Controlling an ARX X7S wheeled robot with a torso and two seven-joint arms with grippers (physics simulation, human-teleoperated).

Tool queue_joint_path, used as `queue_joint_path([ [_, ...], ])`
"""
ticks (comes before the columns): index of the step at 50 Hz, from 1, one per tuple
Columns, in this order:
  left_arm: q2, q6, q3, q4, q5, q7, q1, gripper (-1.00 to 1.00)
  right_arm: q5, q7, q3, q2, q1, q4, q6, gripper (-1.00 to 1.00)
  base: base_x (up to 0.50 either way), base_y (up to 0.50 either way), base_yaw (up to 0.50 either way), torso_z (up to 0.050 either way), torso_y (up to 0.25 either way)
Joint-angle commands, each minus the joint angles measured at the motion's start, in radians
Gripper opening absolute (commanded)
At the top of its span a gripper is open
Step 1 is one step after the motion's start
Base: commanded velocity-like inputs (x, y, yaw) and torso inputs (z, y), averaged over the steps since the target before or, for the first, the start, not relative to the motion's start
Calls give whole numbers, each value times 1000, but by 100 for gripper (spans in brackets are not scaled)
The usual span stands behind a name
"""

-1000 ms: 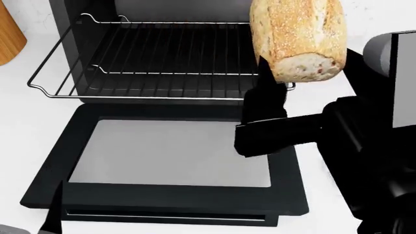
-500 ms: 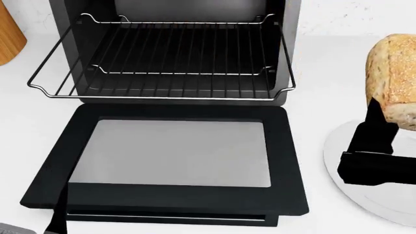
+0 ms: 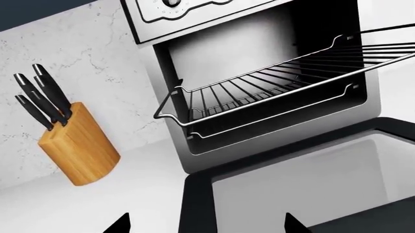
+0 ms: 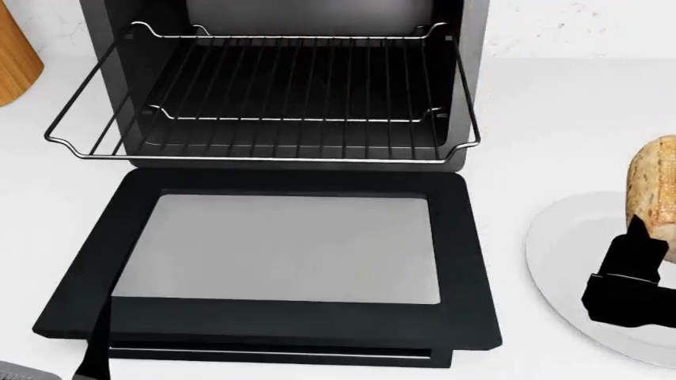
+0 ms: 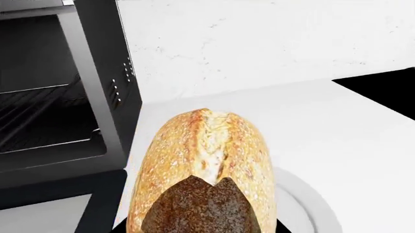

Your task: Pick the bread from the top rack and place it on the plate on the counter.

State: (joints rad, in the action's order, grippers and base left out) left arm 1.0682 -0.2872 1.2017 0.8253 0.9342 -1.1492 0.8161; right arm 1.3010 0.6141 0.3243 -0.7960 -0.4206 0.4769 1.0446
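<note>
The bread (image 4: 657, 184), a golden-brown crusty loaf, stands on end in my right gripper (image 4: 647, 237), which is shut on it at the head view's right edge. It is over the white plate (image 4: 565, 237) on the white counter (image 4: 560, 111); I cannot tell whether it touches the plate. The right wrist view shows the loaf (image 5: 207, 155) close up with the plate's rim (image 5: 308, 204) behind it. The top rack (image 4: 264, 79) is bare and pulled out of the oven. My left gripper (image 3: 206, 225) is open and empty near the oven door's front left corner.
The open oven door (image 4: 275, 245) with its glass pane lies flat in front of the oven, left of the plate. A second wire rack (image 4: 296, 131) sits below the top one. A wooden knife block (image 3: 81, 145) stands on the counter left of the oven.
My right gripper has carried the bread from in front of the rack to the right and down, over the plate. The left arm has not moved.
</note>
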Motion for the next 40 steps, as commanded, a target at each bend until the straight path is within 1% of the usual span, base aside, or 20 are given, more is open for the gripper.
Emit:
queue_joint_path([
  [1, -1, -9, -3, 3, 8, -2, 5, 100, -114, -85, -51, 27, 24, -79, -32, -100, 0, 0, 0, 0, 0],
  [5, -3, -13, -3, 3, 9, -3, 6, 100, -122, -95, -63, 29, 23, -101, -33, -100, 0, 0, 0, 0, 0],
  [11, -9, -19, -3, 0, 11, -1, 10, 100, -71, -58, -53, 31, 21, -97, 2, -100, 0, 0, 0, 0, 0],
  [17, -12, -21, -3, -3, 10, -1, 9, 100, -74, -54, -84, 41, -17, -130, 11, -100, 0, 0, 0, 0, 0],
  [29, -15, -37, -5, 9, 16, -8, 16, 100, -137, -97, -168, 40, -127, -239, 4, -100, 0, 0, 0, 0, 0],
  [40, -29, -63, -9, 11, 35, -10, 36, 100, -212, -159, -223, 58, -143, -334, -46, -100, 0, 0, 0, 0, 0],
])
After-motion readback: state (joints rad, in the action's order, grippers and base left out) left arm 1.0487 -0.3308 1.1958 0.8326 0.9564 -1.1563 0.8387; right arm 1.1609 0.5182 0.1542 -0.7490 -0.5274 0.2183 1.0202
